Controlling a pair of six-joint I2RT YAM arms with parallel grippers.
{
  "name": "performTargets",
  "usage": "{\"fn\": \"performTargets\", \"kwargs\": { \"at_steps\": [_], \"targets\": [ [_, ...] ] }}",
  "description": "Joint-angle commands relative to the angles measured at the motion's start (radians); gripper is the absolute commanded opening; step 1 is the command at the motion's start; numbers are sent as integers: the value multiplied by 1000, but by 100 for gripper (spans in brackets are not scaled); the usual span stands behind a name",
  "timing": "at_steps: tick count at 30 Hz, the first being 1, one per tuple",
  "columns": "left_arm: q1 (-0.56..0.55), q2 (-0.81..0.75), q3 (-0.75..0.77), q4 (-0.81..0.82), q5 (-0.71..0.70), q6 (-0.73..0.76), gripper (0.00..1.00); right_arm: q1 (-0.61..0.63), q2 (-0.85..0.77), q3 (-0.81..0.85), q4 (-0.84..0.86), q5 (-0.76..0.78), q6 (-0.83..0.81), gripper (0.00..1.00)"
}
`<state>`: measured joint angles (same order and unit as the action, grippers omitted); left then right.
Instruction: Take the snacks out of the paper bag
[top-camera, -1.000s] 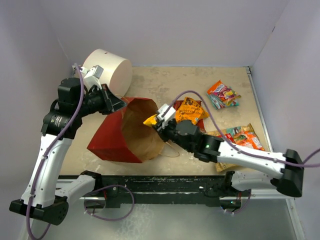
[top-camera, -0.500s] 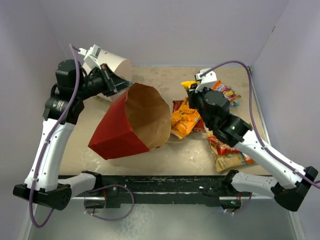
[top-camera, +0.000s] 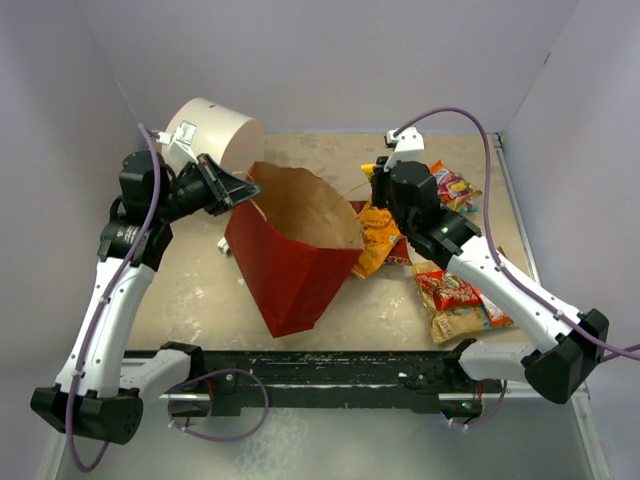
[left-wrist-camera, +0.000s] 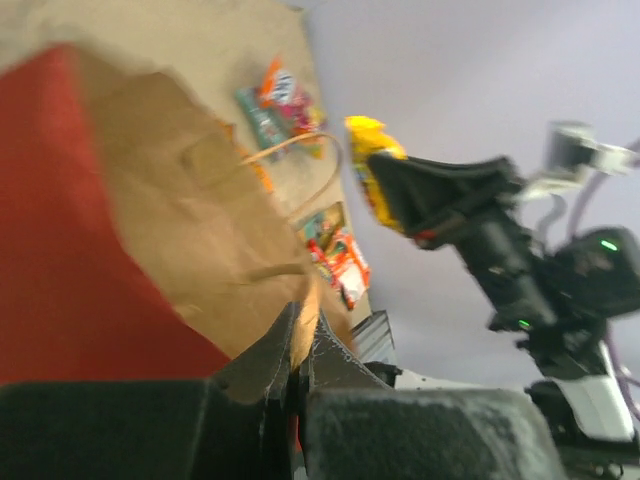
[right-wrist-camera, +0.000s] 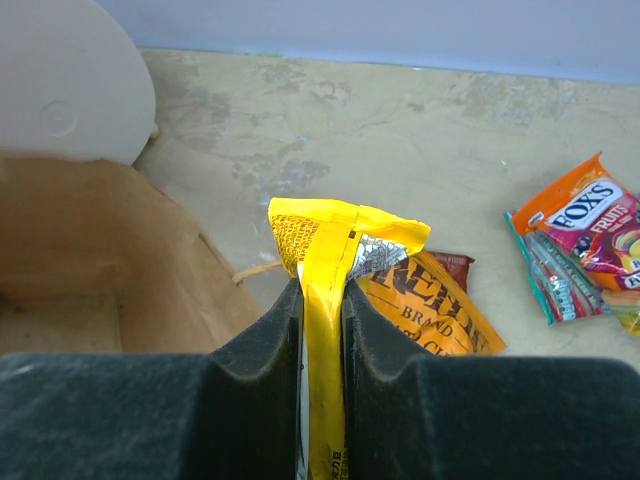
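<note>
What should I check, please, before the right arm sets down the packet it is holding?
1. Right gripper shut on the yellow packet: ok.
2. Yellow packet outside the paper bag, beside its rim: ok.
3. Left gripper shut on the bag's handle: ok.
4. Bare table beyond the orange packet for a release spot: ok.
5. Bag emptied of other packets: cannot tell, its bottom is hidden.
</note>
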<state>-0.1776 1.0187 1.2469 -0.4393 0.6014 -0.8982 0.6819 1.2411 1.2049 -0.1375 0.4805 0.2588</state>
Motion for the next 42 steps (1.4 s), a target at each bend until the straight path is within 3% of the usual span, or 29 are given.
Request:
{"fn": "performTargets", "kwargs": {
  "at_steps": [1, 8, 16, 22, 26, 34, 40, 42],
  "targets": [
    [71, -34, -23, -81, -4, 88, 0, -16, 0, 47, 35, -31, 66, 13],
    [75, -112, -8, -432, -141, 278, 0, -20, 23, 30, 41, -74, 101, 13],
    [75, -151, -29, -641, -367, 367, 0, -20, 57, 24, 56, -109, 113, 13],
    [75, -100, -95, -495, -230, 454, 0, -21, 55, 7, 72, -118, 120, 13],
    [44, -16, -51, -362, -138, 520, 0, -25, 56, -1, 72, -123, 114, 14],
    [-110, 162, 106, -271, -58, 617, 0, -37, 56, -29, 80, -124, 137, 14],
    [-124, 92, 50, -276, 22, 666, 0, -40, 64, -42, 84, -140, 158, 13],
    [-124, 50, 18, -322, -13, 674, 0, -39, 64, -50, 90, -146, 165, 13]
  ]
}}
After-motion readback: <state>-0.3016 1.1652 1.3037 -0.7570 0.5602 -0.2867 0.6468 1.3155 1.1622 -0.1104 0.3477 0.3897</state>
